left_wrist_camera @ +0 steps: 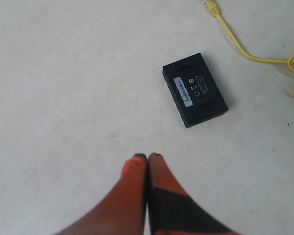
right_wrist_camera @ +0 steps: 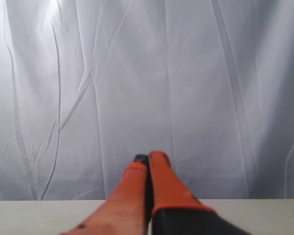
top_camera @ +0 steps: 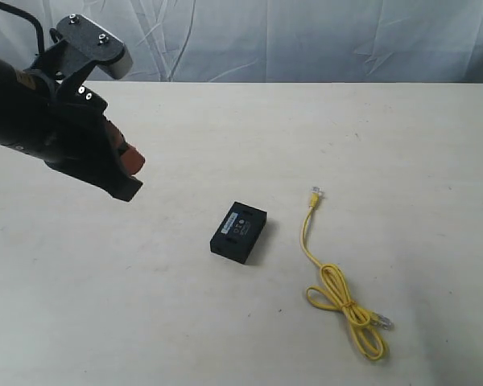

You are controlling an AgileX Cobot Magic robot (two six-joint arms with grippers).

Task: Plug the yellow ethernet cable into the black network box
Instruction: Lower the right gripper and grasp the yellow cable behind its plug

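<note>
The black network box (top_camera: pixel 239 232) lies flat near the table's middle, its pale label facing up; it also shows in the left wrist view (left_wrist_camera: pixel 194 89). To its right the yellow ethernet cable (top_camera: pixel 336 285) lies loosely looped, one clear plug (top_camera: pixel 315 194) at its far end and another (top_camera: pixel 381 321) near the front; part of the cable (left_wrist_camera: pixel 245 49) shows in the left wrist view. My left gripper (top_camera: pixel 131 170) hovers above the table left of the box, its orange fingers (left_wrist_camera: pixel 148 156) shut on nothing. My right gripper (right_wrist_camera: pixel 148 156) is shut too, empty, pointing at the backdrop, outside the exterior view.
A pale tabletop (top_camera: pixel 145 305) carries everything. A wrinkled white cloth backdrop (right_wrist_camera: pixel 186 73) hangs behind the table's far edge (top_camera: pixel 306 82).
</note>
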